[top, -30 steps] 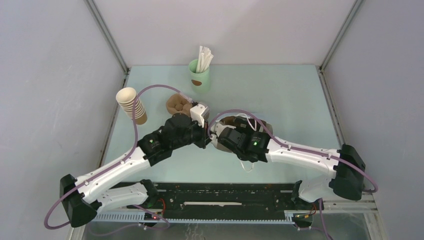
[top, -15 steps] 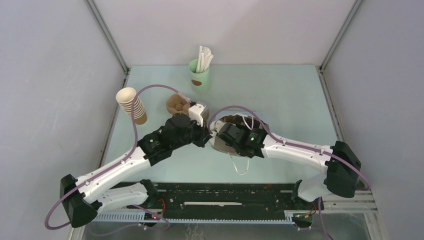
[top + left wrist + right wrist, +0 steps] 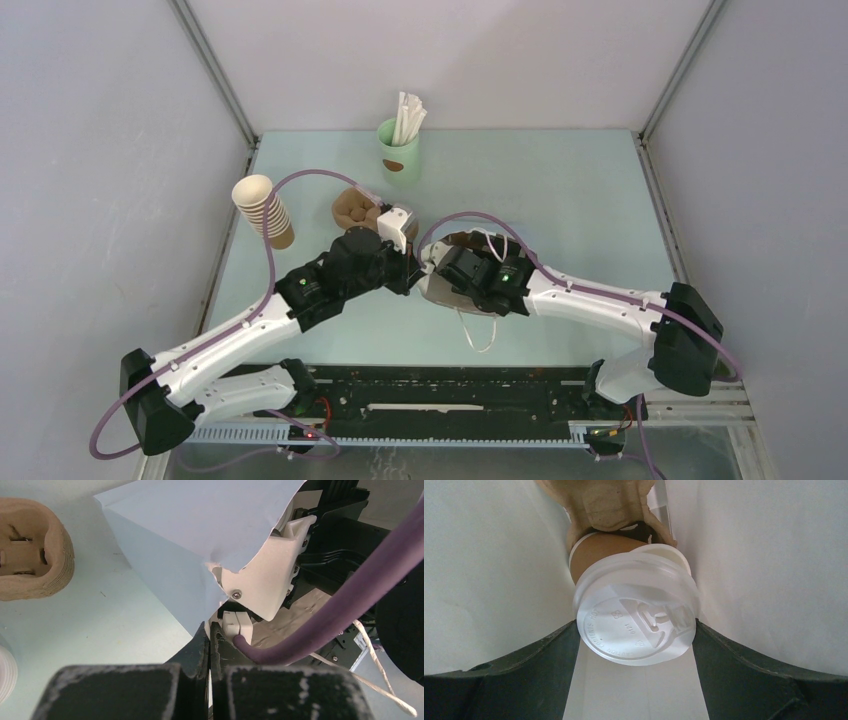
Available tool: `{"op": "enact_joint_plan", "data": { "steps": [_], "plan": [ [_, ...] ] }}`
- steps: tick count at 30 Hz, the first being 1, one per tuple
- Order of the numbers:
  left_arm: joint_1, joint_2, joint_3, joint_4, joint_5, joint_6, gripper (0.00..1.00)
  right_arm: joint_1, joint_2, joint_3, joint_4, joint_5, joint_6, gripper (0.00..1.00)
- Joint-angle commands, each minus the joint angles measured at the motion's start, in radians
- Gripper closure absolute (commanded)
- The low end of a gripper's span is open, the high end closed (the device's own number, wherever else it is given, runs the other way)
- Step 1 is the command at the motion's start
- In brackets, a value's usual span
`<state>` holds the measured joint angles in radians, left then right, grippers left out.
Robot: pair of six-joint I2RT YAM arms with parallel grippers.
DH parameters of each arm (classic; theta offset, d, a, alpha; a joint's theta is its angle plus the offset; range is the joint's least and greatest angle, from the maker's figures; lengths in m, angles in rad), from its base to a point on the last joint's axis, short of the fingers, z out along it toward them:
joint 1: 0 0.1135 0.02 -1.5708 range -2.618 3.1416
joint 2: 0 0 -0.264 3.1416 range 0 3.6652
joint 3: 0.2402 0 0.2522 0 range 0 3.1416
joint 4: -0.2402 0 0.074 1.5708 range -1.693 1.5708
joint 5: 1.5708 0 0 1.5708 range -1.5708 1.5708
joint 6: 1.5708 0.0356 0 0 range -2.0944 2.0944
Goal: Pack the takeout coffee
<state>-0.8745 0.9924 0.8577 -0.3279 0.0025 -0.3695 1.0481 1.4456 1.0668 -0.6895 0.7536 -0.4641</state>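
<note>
Currently held: takeout coffee (image 3: 636,625), deep inside the paper bag (image 3: 489,555), white lid facing the wrist camera.

- Right gripper (image 3: 635,630): jaws spread wide, pressed against the lid rim on both sides, carrying the cup.
- Left gripper (image 3: 209,630): closed tight, pinching an edge of the bag wall.
- Brown moulded-pulp piece (image 3: 604,505): just past the cup's base; contact cannot be told.

Hazards, as judged:
- The grip sits on the lid rim, not the cup body; a push against the pulp piece could pop the lid.
- The thin pinch on the paper may slip or tear, letting the bag wall sag onto the cup.
- If released while tilted, the cup may roll onto its side.
- The bag's cord handle (image 3: 482,332) lies beside the right arm and may snag when it withdraws.
</note>
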Motion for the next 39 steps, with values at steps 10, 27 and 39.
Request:
{"op": "enact_joint_plan", "data": {
  "steps": [10, 27, 39],
  "plan": [
    [-0.025, -0.008, 0.004, 0.020, 0.073, -0.048, 1.00, -0.045, 0.028, 0.001, 0.108, -0.052, 0.081, 0.10],
    [-0.024, -0.004, -0.003, 0.027, 0.079, -0.045, 1.00, -0.062, 0.054, 0.000, 0.095, -0.142, 0.159, 0.11],
    [-0.026, -0.009, -0.013, 0.036, 0.078, -0.048, 1.00, -0.111, 0.081, 0.000, 0.163, -0.112, 0.151, 0.10]
  ]
}}
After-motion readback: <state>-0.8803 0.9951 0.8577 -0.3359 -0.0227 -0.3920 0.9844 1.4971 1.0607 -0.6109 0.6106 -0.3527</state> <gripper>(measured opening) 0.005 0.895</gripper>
